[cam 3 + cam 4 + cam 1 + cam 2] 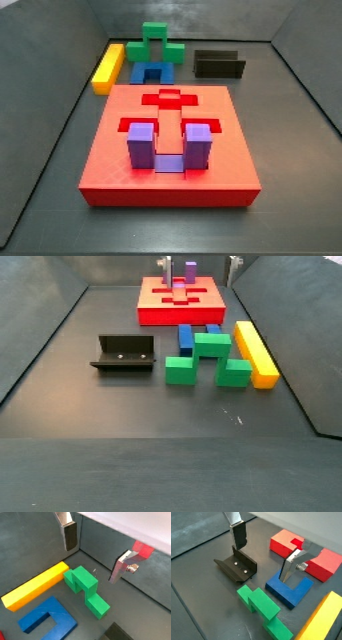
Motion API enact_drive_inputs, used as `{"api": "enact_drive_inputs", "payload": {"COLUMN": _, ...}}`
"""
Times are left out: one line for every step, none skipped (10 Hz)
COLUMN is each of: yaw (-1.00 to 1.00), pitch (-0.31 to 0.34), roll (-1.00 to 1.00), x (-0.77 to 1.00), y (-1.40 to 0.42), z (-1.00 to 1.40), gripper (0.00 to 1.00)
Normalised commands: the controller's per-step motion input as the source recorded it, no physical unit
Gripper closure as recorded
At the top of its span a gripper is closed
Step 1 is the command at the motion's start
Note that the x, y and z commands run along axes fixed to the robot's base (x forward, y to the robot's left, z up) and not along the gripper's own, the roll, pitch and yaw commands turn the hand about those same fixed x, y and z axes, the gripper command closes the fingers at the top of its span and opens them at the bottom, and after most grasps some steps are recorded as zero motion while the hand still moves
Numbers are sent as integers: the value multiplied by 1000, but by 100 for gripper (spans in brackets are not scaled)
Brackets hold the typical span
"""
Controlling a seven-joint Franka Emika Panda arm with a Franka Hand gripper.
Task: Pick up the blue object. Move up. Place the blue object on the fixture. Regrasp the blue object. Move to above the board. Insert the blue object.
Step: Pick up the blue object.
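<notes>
The blue object (290, 589) is a dark blue U-shaped block lying flat on the floor between the green block and the board; it also shows in a wrist view (45, 617) and in both side views (144, 74) (186, 338). My gripper (262, 563) hangs open and empty high above the floor, over the green block; it also shows in a wrist view (91, 563). The black fixture stands alone (124, 354) (218, 65). The red board (167, 175) (154, 296) holds a purple U-shaped piece (167, 145).
A green block (201, 356) (85, 589) lies near the blue object. A yellow bar (254, 353) (37, 587) lies beside them. Dark sloping walls ring the floor.
</notes>
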Motion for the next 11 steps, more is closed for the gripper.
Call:
{"api": "enact_drive_inputs", "payload": {"yaw": 0, "pitch": -39, "roll": 100, "x": 254, "y": -614, "z": -114, "gripper": 0}}
{"api": "enact_drive_inputs", "payload": {"yaw": 0, "pitch": -56, "roll": 117, "x": 374, "y": -700, "z": -140, "gripper": 0}}
{"api": "enact_drive_inputs", "payload": {"yaw": -9, "pitch": -101, "roll": 23, "x": 417, "y": -620, "z": -183, "gripper": 0}}
{"api": "enact_drive_inputs", "payload": {"yaw": -6, "pitch": -121, "roll": 11, "x": 380, "y": -620, "z": -217, "gripper": 0}}
{"api": "enact_drive_inputs", "payload": {"yaw": 0, "pitch": -144, "roll": 10, "x": 303, "y": -620, "z": -269, "gripper": 0}}
{"api": "enact_drive_inputs", "payload": {"yaw": 0, "pitch": -141, "roll": 31, "x": 246, "y": -646, "z": -309, "gripper": 0}}
{"api": "enact_drive_inputs", "payload": {"yaw": 0, "pitch": -109, "roll": 106, "x": 109, "y": -714, "z": -371, "gripper": 0}}
{"api": "enact_drive_inputs", "payload": {"yaw": 0, "pitch": -107, "roll": 89, "x": 0, "y": -617, "z": -443, "gripper": 0}}
{"api": "enact_drive_inputs", "payload": {"yaw": 11, "pitch": -111, "roll": 50, "x": 0, "y": -500, "z": -511, "gripper": 0}}
{"api": "enact_drive_inputs", "payload": {"yaw": 54, "pitch": -107, "roll": 19, "x": 34, "y": -451, "z": -480, "gripper": 0}}
{"api": "enact_drive_inputs", "payload": {"yaw": 40, "pitch": -93, "roll": 69, "x": 114, "y": -343, "z": -457, "gripper": 0}}
